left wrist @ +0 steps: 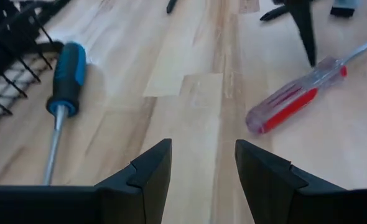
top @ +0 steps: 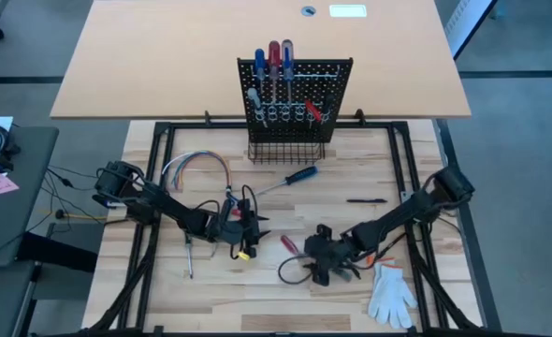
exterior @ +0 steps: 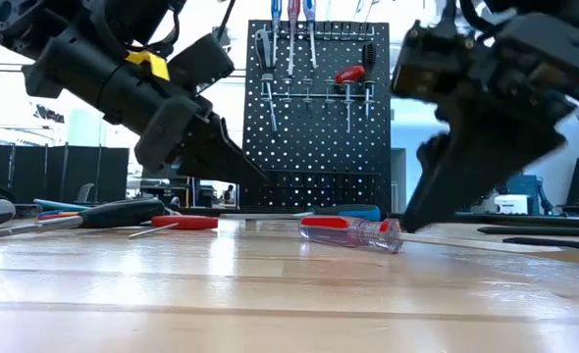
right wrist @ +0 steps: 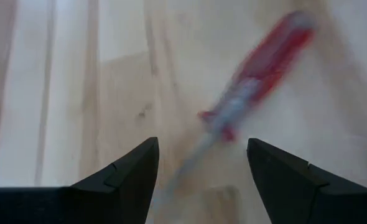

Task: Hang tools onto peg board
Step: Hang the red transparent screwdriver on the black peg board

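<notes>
Although the peg board (top: 295,89), a black perforated metal panel at the far middle, already carries several screwdrivers, we judge the task about half done: a clear-and-red-handled screwdriver (exterior: 353,231) and a blue-handled one (top: 299,175) lie loose on the pale wooden worktop (top: 351,300). Both the left end effector (left wrist: 202,177) and right end effector (right wrist: 202,177) gape empty, low over the near planks.

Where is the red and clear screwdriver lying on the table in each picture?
High view: red and clear screwdriver sits low in the middle, beside the right end effector.
Low view: it lies centre, in front of the peg board.
Left wrist view: it is at the right.
Right wrist view: it, blurred, is ahead of the open fingers.
Shared landmark: the blue screwdriver.
</notes>
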### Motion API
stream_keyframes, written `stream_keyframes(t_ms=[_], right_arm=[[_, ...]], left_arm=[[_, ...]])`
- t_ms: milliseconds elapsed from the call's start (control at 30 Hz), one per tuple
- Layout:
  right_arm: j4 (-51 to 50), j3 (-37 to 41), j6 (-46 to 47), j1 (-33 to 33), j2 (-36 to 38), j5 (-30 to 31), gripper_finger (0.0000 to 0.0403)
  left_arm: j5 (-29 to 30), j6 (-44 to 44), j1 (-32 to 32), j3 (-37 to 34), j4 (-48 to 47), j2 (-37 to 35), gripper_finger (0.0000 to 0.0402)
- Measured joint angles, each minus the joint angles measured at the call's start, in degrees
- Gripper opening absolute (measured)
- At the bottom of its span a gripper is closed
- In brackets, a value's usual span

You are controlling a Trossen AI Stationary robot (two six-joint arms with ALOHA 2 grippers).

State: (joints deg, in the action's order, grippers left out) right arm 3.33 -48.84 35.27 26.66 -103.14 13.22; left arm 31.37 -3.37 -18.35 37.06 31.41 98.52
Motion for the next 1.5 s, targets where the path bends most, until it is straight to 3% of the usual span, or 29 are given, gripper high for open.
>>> stream_keyframes(t_ms=[200,500,600,767,1000,1133,1333,1500], right_arm=[[-5.5,-6.2,6.3,0.3,-7.4,2.3,0.0222],[-8.7,-8.7,20.1,1.1,-10.0,7.4,0.0076],[-8.6,-8.6,22.5,2.3,-9.8,10.3,0.0076],[-5.9,-7.0,23.5,4.1,-10.0,20.0,0.0076],[-0.1,1.1,28.9,4.8,-8.1,31.0,0.0075],[-0.9,7.3,32.3,6.5,-2.5,36.9,0.0073],[0.4,19.1,36.3,11.4,10.4,53.9,0.0069],[13.1,24.3,24.3,12.4,15.1,66.6,0.0069]], left_arm=[[0.0,-3.5,-1.7,0.0,-0.8,0.0,0.0173],[1.9,-6.1,-5.8,0.0,0.4,0.0,0.0173],[4.5,-7.0,-7.4,0.0,1.3,0.0,0.0173],[6.6,-5.7,-9.5,0.0,5.0,0.0,0.0173],[7.9,-3.5,-10.5,0.0,8.0,0.0,0.0173],[8.0,-3.3,-10.6,-0.4,8.2,0.0,0.0173],[8.0,-3.3,-11.0,-2.2,8.6,0.0,0.0173],[5.6,-0.7,-9.9,-2.6,12.5,0.0,0.0173]])
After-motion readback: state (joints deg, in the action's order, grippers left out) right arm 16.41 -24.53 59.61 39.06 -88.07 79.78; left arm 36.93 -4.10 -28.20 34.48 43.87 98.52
